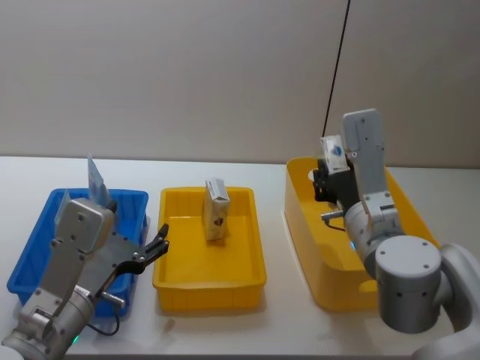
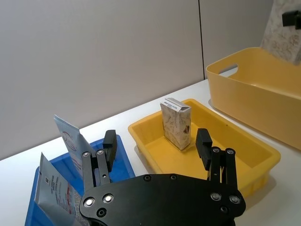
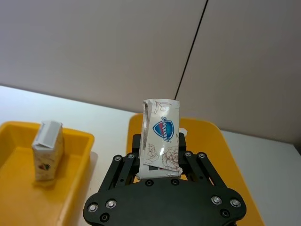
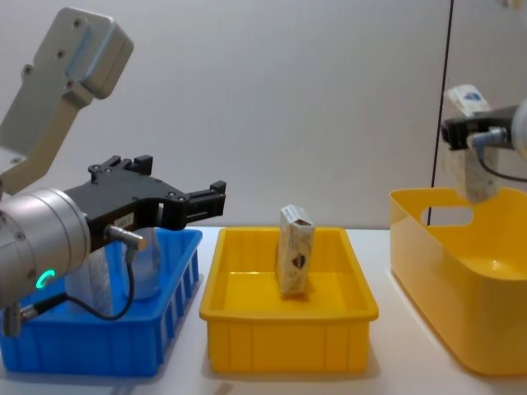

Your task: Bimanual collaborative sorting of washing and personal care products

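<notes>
One carton (image 3: 161, 134) pinched in R gripper (image 3: 160, 147) jaws above deep bin (image 4: 445, 288); L gripper (image 4: 216, 202) jaws spread, empty, beside blue bin (image 4: 82, 346). Risk: carton's crumpled, may pivot/slip in transfer.

A white tabletop (image 1: 281, 330) carries three plastic containers in a row: a blue slatted bin (image 1: 30, 262) toward its left edge, a shallow yellow tray (image 1: 210, 289) mid-table, and a deep yellow tub (image 1: 330, 285) toward its right edge.

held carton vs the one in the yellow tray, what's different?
The held carton is clamped in the right gripper above the deep yellow bin; the tray carton stands free in the shallow yellow tray. The held carton looks creased, with a blue shield logo; the tray carton looks intact. Both are small pale printed cartons, roughly upright.
</notes>
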`<state>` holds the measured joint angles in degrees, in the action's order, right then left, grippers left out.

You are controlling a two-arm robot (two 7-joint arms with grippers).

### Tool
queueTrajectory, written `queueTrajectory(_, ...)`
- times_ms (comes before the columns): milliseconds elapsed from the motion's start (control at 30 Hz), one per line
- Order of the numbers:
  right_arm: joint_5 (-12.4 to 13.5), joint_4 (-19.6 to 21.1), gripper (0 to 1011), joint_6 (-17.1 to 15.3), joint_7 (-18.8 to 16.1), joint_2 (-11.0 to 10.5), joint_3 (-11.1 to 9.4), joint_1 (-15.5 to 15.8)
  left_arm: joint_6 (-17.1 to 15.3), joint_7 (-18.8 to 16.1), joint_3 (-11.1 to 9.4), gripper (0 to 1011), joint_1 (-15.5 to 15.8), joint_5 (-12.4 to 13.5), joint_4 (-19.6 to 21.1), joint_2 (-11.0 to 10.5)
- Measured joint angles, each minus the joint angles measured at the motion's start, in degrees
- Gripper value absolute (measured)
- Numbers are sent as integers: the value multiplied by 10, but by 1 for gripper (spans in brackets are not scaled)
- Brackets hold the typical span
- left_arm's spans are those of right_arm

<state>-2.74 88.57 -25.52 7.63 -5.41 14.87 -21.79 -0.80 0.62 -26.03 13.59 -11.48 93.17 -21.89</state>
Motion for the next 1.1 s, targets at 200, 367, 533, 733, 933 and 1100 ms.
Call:
queueTrajectory(200,3,-16,367,-12,-9,-5,-9,-4,0,0,0,1001,0,0,0,0)
queueTrajectory(367,4,-33,367,-18,-15,-6,-14,-8,0,0,0,1001,0,0,0,0)
queueTrajectory(533,5,-52,367,-20,-20,-7,-18,-13,0,0,0,1001,0,0,0,0)
queueTrajectory(733,5,-65,474,-20,-25,-7,-21,-18,0,0,0,1001,0,0,0,0)
queueTrajectory(933,3,-72,682,-19,-30,-7,-21,-19,0,0,0,1001,0,0,0,0)
queueTrajectory(1100,-1,-75,819,-17,-33,-7,-20,-19,0,0,0,1001,0,0,0,0)
